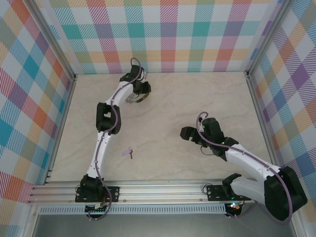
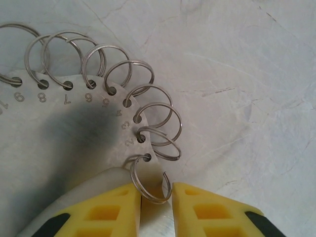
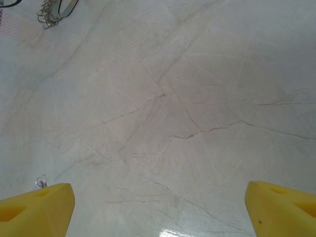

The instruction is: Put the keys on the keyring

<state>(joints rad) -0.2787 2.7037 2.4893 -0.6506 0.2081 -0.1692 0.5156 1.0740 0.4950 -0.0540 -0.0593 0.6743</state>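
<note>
Pastel plaid walls [image 1: 168, 34] box in a pale, marble-veined table [image 1: 207, 98]. At its far side the left gripper [image 2: 157, 195] is clenched on the edge of the keyring [image 2: 74, 128], a flat pale plate hung with split rings and partly cut off by the frame. Stamped digits from 2 up past 8 sit beside its holes. The right gripper [image 3: 158, 210] stands spread wide over bare marble. The key [image 1: 130, 152], lilac-headed, lies beside the left arm's lower link, well apart from the keyring, its shaft barely discernible.
</note>
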